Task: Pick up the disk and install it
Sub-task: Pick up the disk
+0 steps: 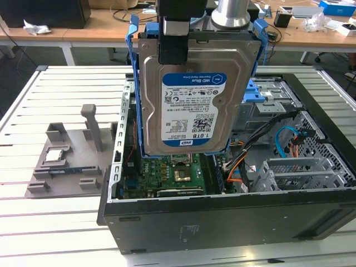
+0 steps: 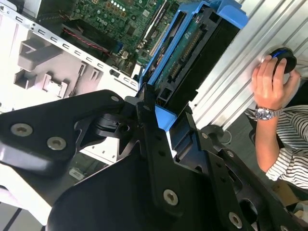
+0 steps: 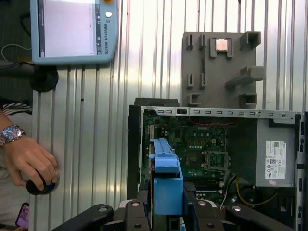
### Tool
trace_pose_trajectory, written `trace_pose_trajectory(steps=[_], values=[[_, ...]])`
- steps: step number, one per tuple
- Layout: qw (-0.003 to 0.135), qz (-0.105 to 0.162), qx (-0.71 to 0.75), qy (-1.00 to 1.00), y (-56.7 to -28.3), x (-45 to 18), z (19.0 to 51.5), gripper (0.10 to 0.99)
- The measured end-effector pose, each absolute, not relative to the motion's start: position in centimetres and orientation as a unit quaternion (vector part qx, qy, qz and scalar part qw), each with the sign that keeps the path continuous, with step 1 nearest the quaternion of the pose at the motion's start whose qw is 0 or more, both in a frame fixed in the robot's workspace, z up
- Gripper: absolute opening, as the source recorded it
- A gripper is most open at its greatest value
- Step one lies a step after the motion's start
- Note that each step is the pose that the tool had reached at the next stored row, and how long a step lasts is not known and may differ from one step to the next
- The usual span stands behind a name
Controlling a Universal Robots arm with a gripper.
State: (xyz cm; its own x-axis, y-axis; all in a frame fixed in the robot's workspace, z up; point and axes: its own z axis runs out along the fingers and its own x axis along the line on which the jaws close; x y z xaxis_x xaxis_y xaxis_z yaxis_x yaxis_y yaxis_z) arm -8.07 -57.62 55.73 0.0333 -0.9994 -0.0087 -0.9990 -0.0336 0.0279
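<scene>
The disk (image 1: 192,94) hangs upright above the open computer case (image 1: 222,222), its white-and-blue label facing the exterior view. A blue caddy bracket (image 1: 133,83) frames it. My gripper (image 1: 173,55) is shut on the disk's upper edge, a black finger lying over the drive's face. In the second wrist view the black fingers (image 2: 144,115) clamp the blue bracket and the disk's (image 2: 192,53) connector side. In the first wrist view the bracket's blue edge (image 3: 166,178) sits between the fingers, over the motherboard (image 3: 192,144).
The case lies open on a white slatted table (image 1: 50,233), with drive cages (image 1: 300,172) and cables at the exterior view's right. A grey fixture (image 1: 61,167) holding a small chip (image 3: 222,44) lies beside the case. A person's hand (image 3: 29,161) rests on a knob near a teach pendant (image 3: 72,29).
</scene>
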Motion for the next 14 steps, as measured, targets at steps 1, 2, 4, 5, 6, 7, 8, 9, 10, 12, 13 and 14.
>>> trace_pose_trajectory(steps=[1, 2, 4, 5, 6, 7, 8, 9, 10, 12, 13, 14], values=[[0.007, -0.013, 0.719, -0.695, -57.72, -8.07, 55.73, 0.365], [0.007, -0.013, 0.719, -0.695, -57.78, -8.07, 55.73, 0.365], [0.007, -0.013, 0.719, -0.695, -58.06, -8.06, 55.73, 0.365], [0.003, -0.016, 0.719, -0.695, -58.33, -8.07, 55.73, 0.365], [-0.017, -0.036, 0.719, -0.694, -58.34, -8.07, 55.72, 0.365], [-0.023, -0.042, 0.719, -0.694, -58.34, -7.92, 55.72, 0.365], [-0.023, -0.042, 0.718, -0.694, -58.34, -7.76, 55.70, 0.365], [-0.023, -0.041, 0.718, -0.694, -58.34, -7.64, 55.67, 0.365], [-0.023, -0.041, 0.718, -0.694, -58.33, -7.49, 55.62, 0.365], [-0.023, -0.041, 0.718, -0.694, -58.33, -7.30, 55.48, 0.365], [-0.023, -0.041, 0.718, -0.694, -58.33, -7.22, 55.41, 0.365], [-0.023, -0.042, 0.718, -0.694, -58.33, -7.14, 55.30, 0.365]])
